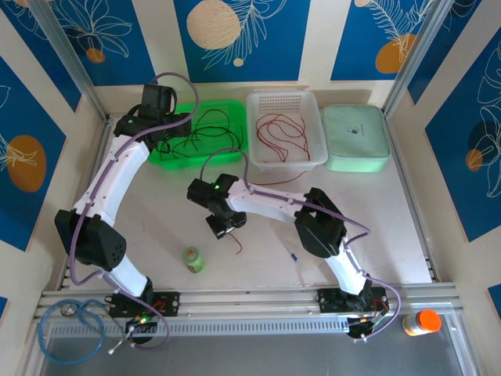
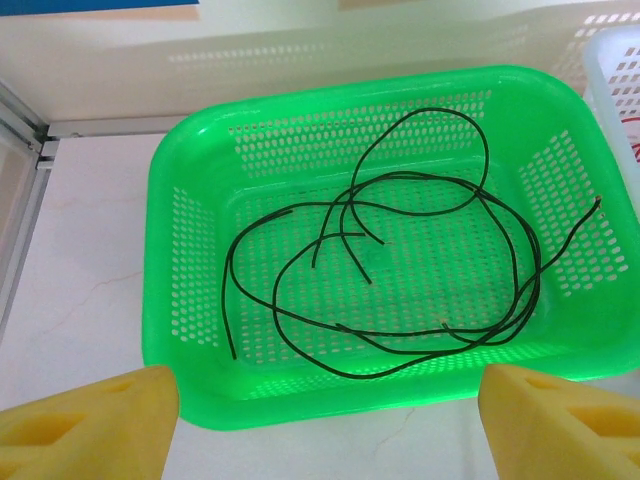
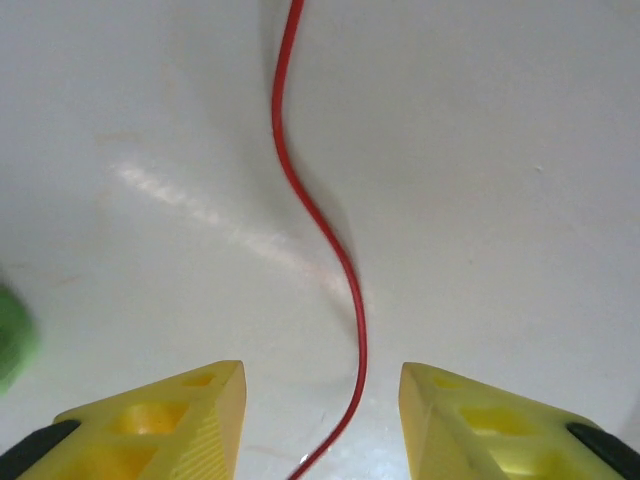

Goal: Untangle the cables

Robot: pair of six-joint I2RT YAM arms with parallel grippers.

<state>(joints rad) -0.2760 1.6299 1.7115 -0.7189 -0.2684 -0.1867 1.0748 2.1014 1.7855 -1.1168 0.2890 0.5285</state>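
Several black cables [image 2: 400, 330] lie in loose loops inside a green basket [image 2: 300, 400], also seen from above as black cables [image 1: 207, 129] in the green basket [image 1: 211, 105]. My left gripper [image 2: 330, 430] hovers open at the basket's near rim, empty. Red cables [image 1: 282, 133] rest in a white basket [image 1: 286, 95]. One red cable [image 3: 300, 190] lies on the table and runs between the fingers of my right gripper [image 3: 322, 420], which is open around it with a gap on both sides. From above, the right gripper [image 1: 225, 229] is at mid-table over that red cable [image 1: 238, 247].
A pale green lidded box [image 1: 356, 137] sits right of the white basket. A small green bottle [image 1: 192, 259] stands on the table left of the right gripper. An orange-capped bottle [image 1: 423, 321] and a light-blue coiled hose [image 1: 74, 321] lie along the front rail.
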